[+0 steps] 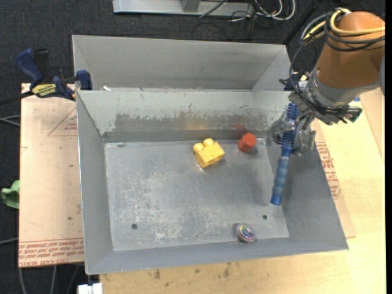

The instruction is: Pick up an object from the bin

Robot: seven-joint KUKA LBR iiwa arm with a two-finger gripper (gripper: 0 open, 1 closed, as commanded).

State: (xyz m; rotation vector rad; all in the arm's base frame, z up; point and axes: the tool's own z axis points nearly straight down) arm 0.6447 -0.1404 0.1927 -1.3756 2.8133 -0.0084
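Four things lie in your grey metal bin (184, 207). Your claw (290, 147) sits at the upper end of the long blue plastic stick (280, 179) by the right wall. You cannot tell whether it grips. Judging from this, the lift remains.

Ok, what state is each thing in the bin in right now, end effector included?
end effector: over the top end of the blue stick, grip unclear
blue stick: slanted by the right wall, lifted or lying cannot tell
yellow block: loose on the floor, mid-bin
red block: loose near the back wall, apart from yellow block
small round thing: loose at the floor's front edge
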